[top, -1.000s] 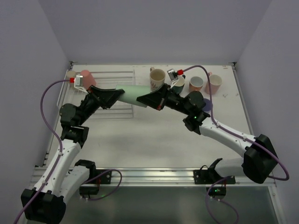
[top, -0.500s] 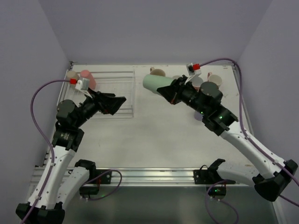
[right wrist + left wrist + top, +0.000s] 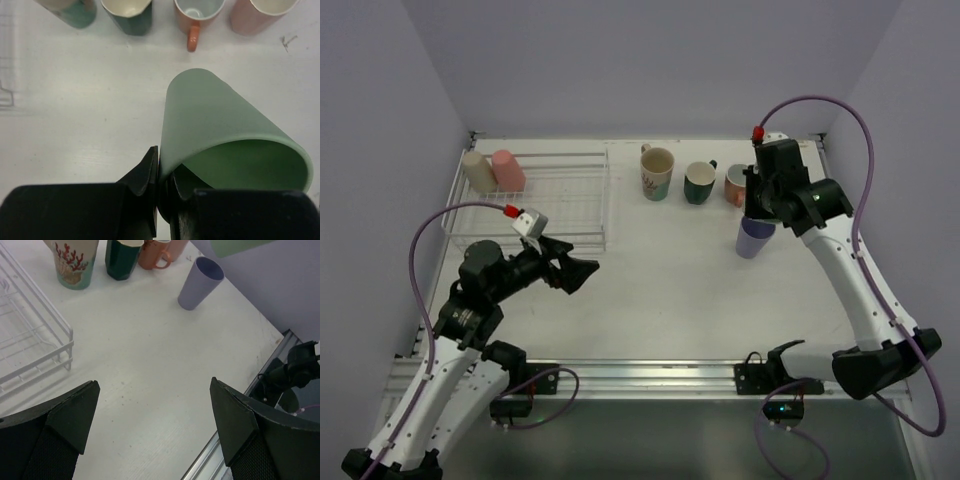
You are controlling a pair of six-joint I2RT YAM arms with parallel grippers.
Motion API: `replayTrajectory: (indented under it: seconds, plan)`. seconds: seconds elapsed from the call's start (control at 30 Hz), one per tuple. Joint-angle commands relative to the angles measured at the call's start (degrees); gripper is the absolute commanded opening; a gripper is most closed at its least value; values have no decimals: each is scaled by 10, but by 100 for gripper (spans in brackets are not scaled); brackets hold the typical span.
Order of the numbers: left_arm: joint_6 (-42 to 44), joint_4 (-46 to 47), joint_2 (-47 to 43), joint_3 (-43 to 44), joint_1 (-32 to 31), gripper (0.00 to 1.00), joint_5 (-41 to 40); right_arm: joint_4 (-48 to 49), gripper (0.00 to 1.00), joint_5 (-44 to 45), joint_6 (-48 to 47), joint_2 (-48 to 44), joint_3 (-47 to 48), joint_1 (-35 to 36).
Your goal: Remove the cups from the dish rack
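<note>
From above, two cups stand at the dish rack's far-left end. My left gripper hangs wide and empty over open table just off the rack's near corner.

Left wrist: a lilac tumbler stands ahead, near the table edge.

Right wrist: my right gripper pinches the mint tumbler's wall above a row of four cups.

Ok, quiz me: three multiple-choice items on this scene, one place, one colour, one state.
1. The beige cup and pink cup stand: A) in the dish rack B) outside it, to its right C) in a pincer.
2. The tumbler in the right pincer is: A) lilac B) mint green C) beige.
3. The left pincer is: A) shut, empty B) shut on a cup C) open, empty.
A: both sit inside the wire frame. B: the wrist view shows green. C: its jaws stand wide apart, nothing between.
</note>
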Motion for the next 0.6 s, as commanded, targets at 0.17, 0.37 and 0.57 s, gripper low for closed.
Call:
replayTrajectory:
  seconds: [0.17, 0.37, 0.57]
  plan:
    - [48, -2, -54, -25, -76, 100, -40, -128, 0, 37, -38, 31, 55, -20]
    - [45, -20, -79, -25, -89, 100, -92, -108, 0, 11, -50, 71, 60, -35]
    - [43, -21, -84, -26, -96, 100, -96, -92, 0, -7, -50, 95, 60, -49]
